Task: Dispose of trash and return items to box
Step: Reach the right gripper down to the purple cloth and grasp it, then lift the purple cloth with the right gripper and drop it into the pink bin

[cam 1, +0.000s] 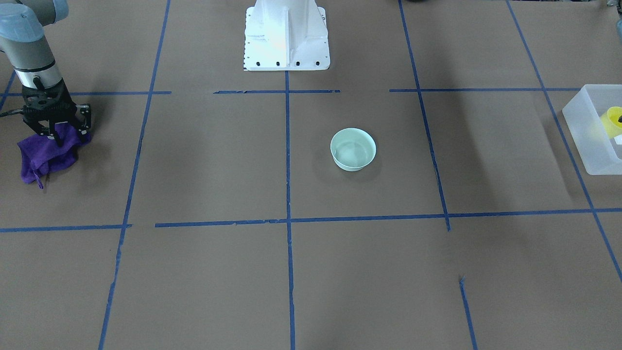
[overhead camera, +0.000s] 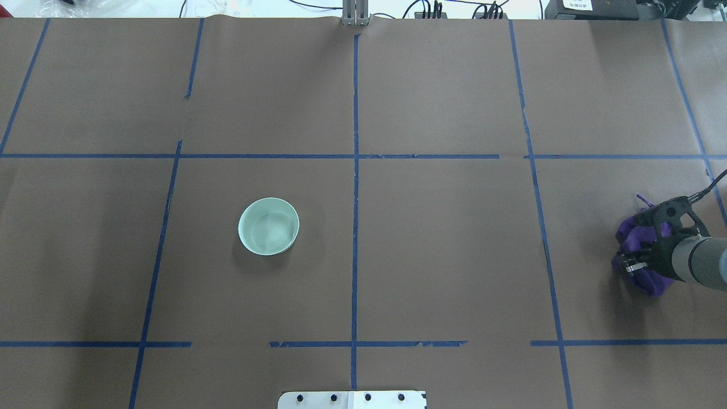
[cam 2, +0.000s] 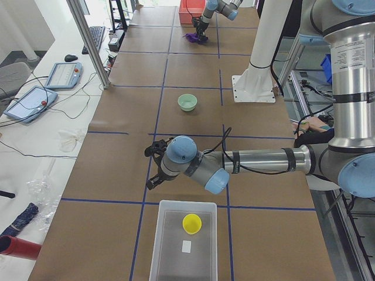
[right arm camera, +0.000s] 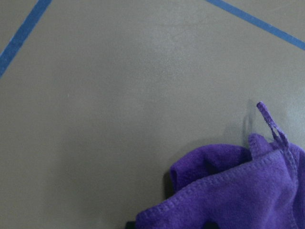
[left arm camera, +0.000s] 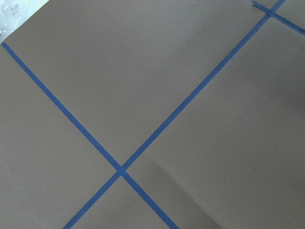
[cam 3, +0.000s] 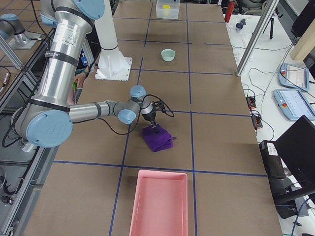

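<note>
The right hand (cam 1: 73, 136) is pressing down into a purple cloth (cam 1: 46, 155) that is lying bunched on the worktop (cam 1: 218, 160). Its fingers are standing apart, with a fold of the cloth rising between them. Whether they are clamping the fold cannot be told. A pink tray (cam 3: 160, 206) is sitting near this hand, on the side facing away from the bowl.

The left hand (cam 2: 153, 165) is hanging above bare worktop. It appears only in the side view, and it is wide open. The frosted box (cam 2: 170, 234) is standing just beside this hand, and the yellow cup (cam 2: 191, 223) is resting inside it. The mint-green bowl (cam 1: 353, 148) is sitting upright between the two hands, well apart from each and nearer the left one.
</note>
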### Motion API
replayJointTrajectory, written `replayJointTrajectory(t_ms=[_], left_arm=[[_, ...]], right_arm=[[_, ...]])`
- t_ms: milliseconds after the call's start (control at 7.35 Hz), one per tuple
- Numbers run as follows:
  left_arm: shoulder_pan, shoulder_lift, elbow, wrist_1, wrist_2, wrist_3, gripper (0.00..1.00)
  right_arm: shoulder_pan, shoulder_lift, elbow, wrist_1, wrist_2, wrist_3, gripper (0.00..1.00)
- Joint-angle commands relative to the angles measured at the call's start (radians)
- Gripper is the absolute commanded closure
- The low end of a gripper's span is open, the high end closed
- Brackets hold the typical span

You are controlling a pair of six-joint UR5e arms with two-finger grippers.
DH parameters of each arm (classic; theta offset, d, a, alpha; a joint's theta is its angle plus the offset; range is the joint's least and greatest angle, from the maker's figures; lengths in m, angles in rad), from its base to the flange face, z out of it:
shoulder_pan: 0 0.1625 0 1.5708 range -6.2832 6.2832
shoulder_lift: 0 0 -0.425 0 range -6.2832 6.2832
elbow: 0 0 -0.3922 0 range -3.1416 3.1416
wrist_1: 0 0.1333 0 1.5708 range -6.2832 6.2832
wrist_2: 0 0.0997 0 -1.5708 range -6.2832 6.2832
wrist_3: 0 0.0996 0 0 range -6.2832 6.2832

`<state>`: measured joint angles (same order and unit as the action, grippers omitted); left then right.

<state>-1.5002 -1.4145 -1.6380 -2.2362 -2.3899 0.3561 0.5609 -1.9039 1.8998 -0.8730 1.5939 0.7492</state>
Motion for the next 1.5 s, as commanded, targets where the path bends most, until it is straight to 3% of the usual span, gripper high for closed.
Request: replayJointTrajectory(t_ms=[0, 272, 408, 544, 680, 952, 1224, 1361], left_arm=[[0.000, 0.000, 0.003, 0.000, 0.000, 0.000, 0.00], [0.000, 0.000, 0.003, 0.000, 0.000, -0.002, 0.00], [0.000, -0.001, 0.003, 0.000, 0.000, -0.002, 0.00], [0.000, -0.003, 0.003, 0.001, 0.000, -0.002, 0.00], [0.000, -0.003, 0.003, 0.001, 0.000, -0.003, 0.00], [0.000, -0.003, -0.006, 0.000, 0.000, -0.055, 0.00], [0.000, -0.004, -0.008, -0.002, 0.003, -0.082, 0.00], [0.002, -0.004, -0.011, -0.002, 0.003, -0.085, 0.00]], right_arm=[[0.005, -0.007, 0.001, -0.011, -0.003, -0.089, 1.00], [0.062, -0.027, 0.001, -0.011, 0.018, -0.207, 1.00], [0.158, -0.038, 0.007, -0.011, 0.082, -0.291, 1.00], [0.318, -0.038, 0.007, -0.012, 0.222, -0.455, 1.00], [0.528, -0.027, 0.012, -0.087, 0.394, -0.623, 1.00], [0.866, 0.041, 0.016, -0.353, 0.613, -1.017, 1.00], [1.115, 0.263, -0.010, -0.777, 0.623, -1.463, 1.00], [1.225, 0.349, -0.075, -0.914, 0.621, -1.649, 1.00]])
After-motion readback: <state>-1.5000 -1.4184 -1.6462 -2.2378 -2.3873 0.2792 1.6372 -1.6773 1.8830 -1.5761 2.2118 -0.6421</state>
